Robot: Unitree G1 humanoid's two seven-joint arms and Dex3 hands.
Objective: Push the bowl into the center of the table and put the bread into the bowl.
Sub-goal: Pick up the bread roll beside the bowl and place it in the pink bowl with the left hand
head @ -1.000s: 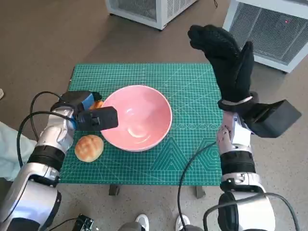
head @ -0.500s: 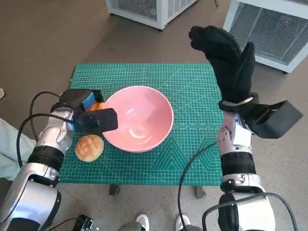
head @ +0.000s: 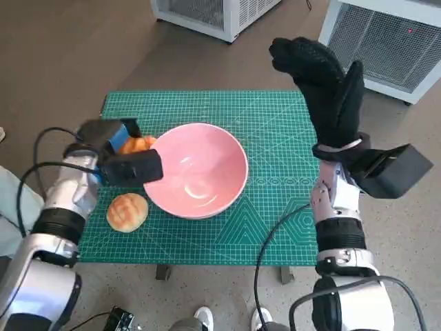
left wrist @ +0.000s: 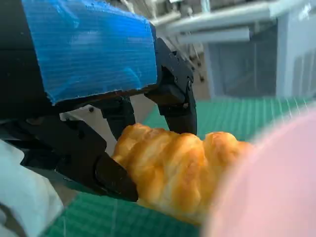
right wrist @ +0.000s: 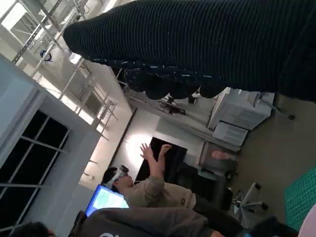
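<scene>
Croissant between left hand's fingers (far end hidden behind bowl).

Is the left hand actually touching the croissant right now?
Touching. The left wrist view shows the left hand's black fingers closed against both sides of the croissant, with no gap visible.

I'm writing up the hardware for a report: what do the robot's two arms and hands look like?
Both forearms are pale silver-white with black ribbed bands and black cables looping alongside. The left hand is black plastic with blue tape across its back; its black fingers are blocky. The right hand wears a black knitted glove. A black box-shaped camera housing sits at the right wrist.
</scene>
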